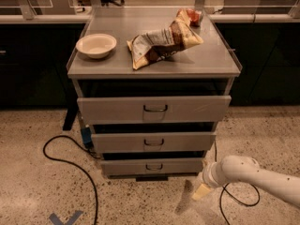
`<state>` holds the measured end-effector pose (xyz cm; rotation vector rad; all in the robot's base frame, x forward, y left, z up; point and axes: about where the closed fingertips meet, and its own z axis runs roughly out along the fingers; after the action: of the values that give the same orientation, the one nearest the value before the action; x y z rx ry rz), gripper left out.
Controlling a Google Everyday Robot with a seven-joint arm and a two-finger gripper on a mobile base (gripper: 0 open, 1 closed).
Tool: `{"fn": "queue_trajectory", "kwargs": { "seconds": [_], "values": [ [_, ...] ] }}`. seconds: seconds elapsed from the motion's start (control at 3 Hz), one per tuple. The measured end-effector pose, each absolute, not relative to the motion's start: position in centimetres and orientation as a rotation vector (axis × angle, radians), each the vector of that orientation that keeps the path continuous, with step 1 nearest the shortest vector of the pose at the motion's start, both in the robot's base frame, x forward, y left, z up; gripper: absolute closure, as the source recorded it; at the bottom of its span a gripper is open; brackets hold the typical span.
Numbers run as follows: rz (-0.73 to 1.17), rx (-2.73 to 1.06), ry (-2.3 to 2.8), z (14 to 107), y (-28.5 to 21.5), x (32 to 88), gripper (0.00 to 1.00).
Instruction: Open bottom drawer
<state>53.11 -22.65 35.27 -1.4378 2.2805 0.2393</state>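
Hanging low at the lower right of the frame, the gripper (201, 191) sits just off the right end of the bottom drawer (152, 167), holding nothing and well clear of its small dark handle (153, 166); whether it is spread or pressed together I cannot tell. That drawer is the lowest and narrowest of three grey fronts, at centre bottom, under the middle drawer (153, 142) and the top drawer (154, 109). On the cabinet top (220, 60) I count one white bowl (96, 45), one crumpled snack bag (164, 42) and one red can (194, 17).
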Motion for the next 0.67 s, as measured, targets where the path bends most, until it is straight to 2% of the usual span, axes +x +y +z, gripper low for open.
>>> {"fn": "queue_trajectory", "kwargs": {
  "seconds": [0.33,0.67],
  "values": [
    [0.329,-1.371,2.285,31.6,-22.8,56.0,0.00],
    [0.276,-1.313,2.274,32.5,-24.7,59.1,0.00]
  ]
}}
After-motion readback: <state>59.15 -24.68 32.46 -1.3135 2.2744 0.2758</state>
